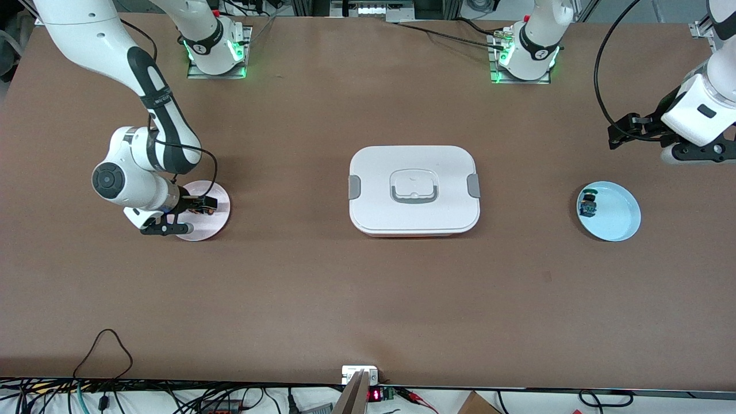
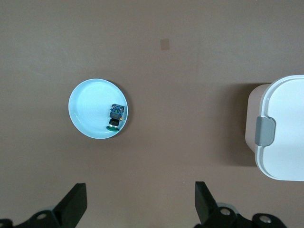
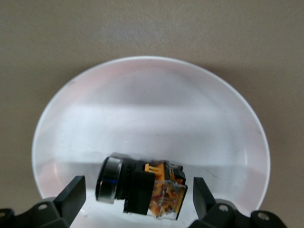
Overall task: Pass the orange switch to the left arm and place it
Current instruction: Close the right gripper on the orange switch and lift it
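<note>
At the frame's left edge, the right gripper (image 1: pixel 198 208) hangs low over the pink plate (image 1: pixel 221 221), fingers spread around the orange switch (image 3: pixel 142 192) lying there. The box (image 1: pixel 414 190) sits center. Upper right, the left gripper (image 1: pixel 618 135) waits, released, above the table near the blue plate (image 1: pixel 624 221).

Orange switch (image 3: pixel 141 191) in plate (image 3: pixel 156 85).

1. The pink plate (image 3: pixel 71 123) rests on the brown table (image 3: pixel 47 33).
2. The orange switch (image 3: pixel 142 187) lies on its side in the plate, near the rim.
3. The right gripper (image 3: pixel 137 194) has its fingers (image 3: pixel 71 190) spread, one on each side of the switch, not touching it.
</note>
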Robot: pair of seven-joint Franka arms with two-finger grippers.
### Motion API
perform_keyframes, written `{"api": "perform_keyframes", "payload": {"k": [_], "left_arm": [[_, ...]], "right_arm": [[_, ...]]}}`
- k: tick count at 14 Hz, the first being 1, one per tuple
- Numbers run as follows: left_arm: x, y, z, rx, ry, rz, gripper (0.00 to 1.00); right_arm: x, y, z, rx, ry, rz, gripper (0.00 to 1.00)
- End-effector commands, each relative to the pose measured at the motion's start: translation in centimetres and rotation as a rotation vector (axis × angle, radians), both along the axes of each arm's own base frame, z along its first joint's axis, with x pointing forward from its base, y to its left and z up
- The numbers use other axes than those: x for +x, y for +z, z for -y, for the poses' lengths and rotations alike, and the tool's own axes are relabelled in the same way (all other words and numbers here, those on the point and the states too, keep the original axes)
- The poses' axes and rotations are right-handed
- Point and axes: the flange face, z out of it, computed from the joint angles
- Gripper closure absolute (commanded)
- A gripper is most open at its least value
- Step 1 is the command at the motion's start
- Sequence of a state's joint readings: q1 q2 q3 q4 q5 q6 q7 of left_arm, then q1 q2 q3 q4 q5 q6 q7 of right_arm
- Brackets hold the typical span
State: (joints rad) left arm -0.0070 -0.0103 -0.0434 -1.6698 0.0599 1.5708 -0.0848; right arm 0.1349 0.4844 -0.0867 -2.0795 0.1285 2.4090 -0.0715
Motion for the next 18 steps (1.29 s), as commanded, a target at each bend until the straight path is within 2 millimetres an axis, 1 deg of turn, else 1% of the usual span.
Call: {"api": "perform_keyframes", "payload": {"k": [1,2,3,4,5,6,7,8,11,12,13,15,16,18], "left_arm": [[-0.3,0.5,0.0,-0.012,-0.022,-0.002,0.00],[-0.3,0.5,0.0,-0.013,-0.023,-0.002,0.00],[-0.3,0.5,0.0,-0.013,-0.023,-0.002,0.00],[-0.3,0.5,0.0,-0.013,-0.023,-0.004,0.00],[-0.3,0.5,0.0,-0.013,-0.023,-0.002,0.00],[-0.3,0.4,0.0,-0.013,-0.023,-0.004,0.00],[-0.3,0.4,0.0,-0.013,-0.023,-0.004,0.00],[-0.3,0.5,0.0,-0.014,-0.023,-0.002,0.00],[-0.3,0.5,0.0,-0.013,-0.023,-0.002,0.00],[-0.3,0.4,0.0,-0.014,-0.022,-0.005,0.00],[-0.3,0.5,0.0,-0.014,-0.022,-0.002,0.00],[-0.3,0.4,0.0,-0.014,-0.016,-0.004,0.00],[-0.3,0.4,0.0,-0.013,-0.014,-0.004,0.00],[-0.3,0.5,0.0,-0.013,-0.013,-0.002,0.00]], "right_arm": [[-0.7,-0.5,-0.1,0.006,-0.017,0.010,0.00],[-0.7,-0.5,-0.1,0.007,-0.018,0.009,0.02],[-0.7,-0.5,-0.1,0.007,-0.018,0.003,0.42],[-0.7,-0.2,-0.1,0.010,-0.026,-0.001,0.73],[-0.5,0.4,-0.3,0.010,-0.049,-0.013,0.97],[0.0,1.8,-0.7,0.010,-0.069,-0.019,1.00],[0.6,3.2,-2.4,0.018,-0.060,-0.031,1.00],[1.4,4.9,-3.1,0.025,-0.054,-0.036,1.00],[2.7,8.2,-3.3,0.037,-0.038,-0.015,1.00],[3.1,10.0,-3.5,0.040,-0.027,-0.004,1.00],[3.5,11.9,-3.7,0.045,-0.019,0.001,1.00],[4.4,17.1,-4.2,0.065,0.034,0.029,1.00],[4.8,19.7,-4.7,0.083,0.103,0.055,1.00],[5.3,23.8,-6.0,0.109,0.261,0.124,1.00]]}}
